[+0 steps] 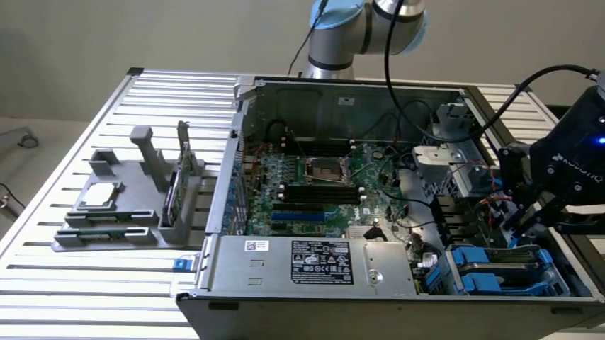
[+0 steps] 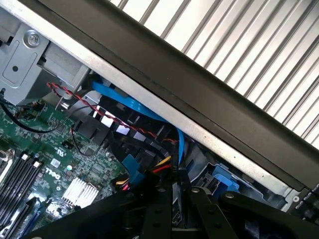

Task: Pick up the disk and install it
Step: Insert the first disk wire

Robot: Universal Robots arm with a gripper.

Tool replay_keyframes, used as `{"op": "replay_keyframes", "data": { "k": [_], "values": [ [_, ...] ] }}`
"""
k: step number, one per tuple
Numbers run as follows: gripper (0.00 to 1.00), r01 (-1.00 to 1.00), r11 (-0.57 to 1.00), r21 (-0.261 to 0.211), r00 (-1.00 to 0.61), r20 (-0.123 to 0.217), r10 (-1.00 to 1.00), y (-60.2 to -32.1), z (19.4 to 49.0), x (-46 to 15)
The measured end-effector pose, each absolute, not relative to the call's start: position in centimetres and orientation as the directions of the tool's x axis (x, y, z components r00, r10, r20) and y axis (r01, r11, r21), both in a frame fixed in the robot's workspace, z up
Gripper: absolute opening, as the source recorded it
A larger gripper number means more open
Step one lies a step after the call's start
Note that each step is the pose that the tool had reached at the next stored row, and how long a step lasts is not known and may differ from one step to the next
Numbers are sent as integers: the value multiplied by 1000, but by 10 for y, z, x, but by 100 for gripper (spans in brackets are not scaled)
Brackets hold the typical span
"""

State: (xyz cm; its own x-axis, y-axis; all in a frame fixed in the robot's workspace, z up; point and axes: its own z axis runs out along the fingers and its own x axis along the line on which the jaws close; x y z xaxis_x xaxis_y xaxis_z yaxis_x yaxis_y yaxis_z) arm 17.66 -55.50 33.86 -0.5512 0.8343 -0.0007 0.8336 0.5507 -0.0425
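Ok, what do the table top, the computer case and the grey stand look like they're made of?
Table top: bare metal, likely aluminium; pale, silvery ribbed slats with a soft sheen.
Computer case: thin sheet metal, probably steel; dull grey panels with folded edges.
Grey stand: possibly plastic; even matte grey, no shine, so not certain.

The arm [image 1: 345,28] is built of silver-grey tubes capped in pale blue, a black cable [image 1: 387,64] is hung from it, and the black gripper [image 2: 177,209] is marked with white lettering [image 1: 572,161] and a blue light [image 1: 598,140].
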Motion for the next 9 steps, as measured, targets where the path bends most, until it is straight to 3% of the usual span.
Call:
{"op": "replay_keyframes", "data": {
  "k": [9],
  "values": [
    [17, 884, 465, -55, -465, 6, 885, -555, 339, 177]
  ]
}}
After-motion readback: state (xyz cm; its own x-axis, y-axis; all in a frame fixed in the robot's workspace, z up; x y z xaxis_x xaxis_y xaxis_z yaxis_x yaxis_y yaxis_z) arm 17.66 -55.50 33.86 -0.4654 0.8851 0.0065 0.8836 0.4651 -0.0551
